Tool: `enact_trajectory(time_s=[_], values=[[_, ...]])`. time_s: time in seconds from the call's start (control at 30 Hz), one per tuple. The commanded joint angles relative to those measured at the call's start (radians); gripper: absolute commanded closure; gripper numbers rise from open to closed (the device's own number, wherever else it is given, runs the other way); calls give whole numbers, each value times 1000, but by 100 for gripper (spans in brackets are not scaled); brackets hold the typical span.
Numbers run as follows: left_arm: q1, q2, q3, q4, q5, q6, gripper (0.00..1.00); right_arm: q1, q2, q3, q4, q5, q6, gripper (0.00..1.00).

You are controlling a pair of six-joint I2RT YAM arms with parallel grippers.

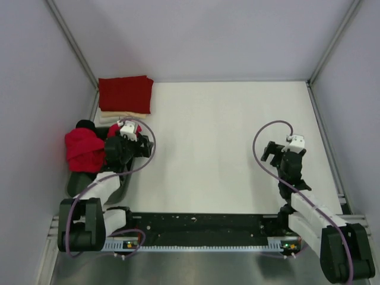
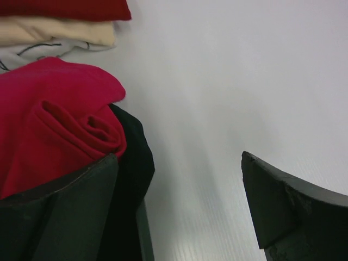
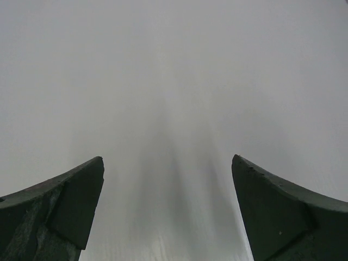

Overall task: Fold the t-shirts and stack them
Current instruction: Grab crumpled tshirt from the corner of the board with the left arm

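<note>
Folded red t-shirt (image 1: 125, 94): I see it lying flat on top of the stack. It is ahead of the left gripper's jaws and off to their left, well apart from them.
Cream t-shirt (image 2: 60, 31): folded and directly under the folded red t-shirt, with its edge showing just below the red one.
White cloth (image 2: 32, 51): marked with thin dark lines, at the bottom of the stack under the cream t-shirt. I cannot tell what it is.
Crumpled red t-shirt (image 2: 49, 119): bunched and rolled, not folded. It sits just beside the outer side of the left finger, nearer the jaws than the stack. I cannot confirm contact from the wrist view.
Black cloth (image 2: 133, 163): under and beside the crumpled red t-shirt, reaching in past the left fingertip.
Left gripper (image 2: 178, 163): jaws wide apart, with black cloth, a bin's edge and bare table between them. I record no grip.
Right gripper (image 3: 167, 163): jaws wide apart and holding nothing. Only plain surface lies between and ahead of them, and all the shirts are well apart from it.
Table (image 1: 225, 148): white, and it carries the stack.
</note>
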Motion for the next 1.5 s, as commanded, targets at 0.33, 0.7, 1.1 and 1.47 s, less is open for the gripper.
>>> enact_trajectory(time_s=[0.33, 0.7, 1.1, 1.47], values=[[24, 23, 790, -982, -402, 457, 1, -13, 48, 94, -52, -52, -23, 1], [268, 222, 738, -1073, -553, 641, 1, -9, -59, 388, -365, -524, -13, 8], [288, 372, 783, -1027, -705, 609, 100, -2, -107, 350, -381, -548, -21, 9], [288, 98, 911, -1116, -614, 643, 100, 1, -104, 370, -417, -564, -14, 9]])
